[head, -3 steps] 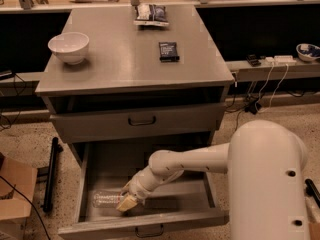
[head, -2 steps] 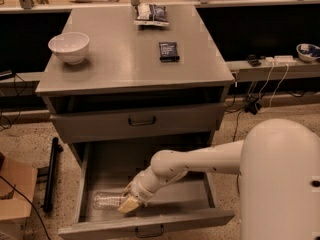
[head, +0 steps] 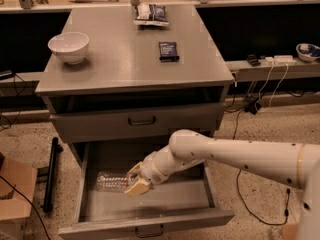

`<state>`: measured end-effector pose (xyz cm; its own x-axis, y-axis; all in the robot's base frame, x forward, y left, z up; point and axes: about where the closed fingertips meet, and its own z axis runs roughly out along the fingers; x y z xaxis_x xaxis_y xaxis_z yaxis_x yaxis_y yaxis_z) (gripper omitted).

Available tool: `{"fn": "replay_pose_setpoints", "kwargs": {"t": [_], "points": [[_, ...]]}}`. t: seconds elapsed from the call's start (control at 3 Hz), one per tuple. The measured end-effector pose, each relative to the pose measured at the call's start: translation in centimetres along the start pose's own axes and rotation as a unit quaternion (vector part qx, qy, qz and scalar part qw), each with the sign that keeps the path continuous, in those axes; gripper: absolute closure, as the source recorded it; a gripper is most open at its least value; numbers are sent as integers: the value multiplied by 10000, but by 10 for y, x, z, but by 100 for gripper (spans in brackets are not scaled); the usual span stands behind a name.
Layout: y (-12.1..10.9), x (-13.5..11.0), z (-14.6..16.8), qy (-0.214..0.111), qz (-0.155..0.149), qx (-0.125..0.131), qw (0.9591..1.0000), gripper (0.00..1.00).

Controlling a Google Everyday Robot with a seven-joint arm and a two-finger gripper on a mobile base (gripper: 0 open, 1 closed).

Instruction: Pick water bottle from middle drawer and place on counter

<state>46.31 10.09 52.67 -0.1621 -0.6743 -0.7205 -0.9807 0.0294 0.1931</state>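
Observation:
The water bottle, clear and ribbed, lies on its side in the left part of the open middle drawer, held just above the tray floor. My gripper, with tan fingertips, reaches into the drawer from the right and is shut on the bottle's right end. My white arm crosses above the drawer's right side. The counter is the grey metal top of the cabinet, above the drawer.
On the counter stand a white bowl at the left, a dark packet in the middle and a snack bag at the back. A closed drawer front overhangs the open drawer. A black bar and a cardboard box lie on the floor to the left.
My gripper and the bottle have risen together a little from the drawer floor and shifted slightly right. The arm's elbow has swung out of the near right corner.

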Motion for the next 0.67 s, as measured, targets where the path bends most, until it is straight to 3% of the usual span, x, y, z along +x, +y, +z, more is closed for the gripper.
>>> {"fn": "replay_pose_setpoints", "kwargs": {"t": [0.33, 0.67], "points": [[1, -42, -78, -534, -643, 187, 9963, 100], [-1, -81, -151, -765, -1318, 464, 9872, 100]]}}
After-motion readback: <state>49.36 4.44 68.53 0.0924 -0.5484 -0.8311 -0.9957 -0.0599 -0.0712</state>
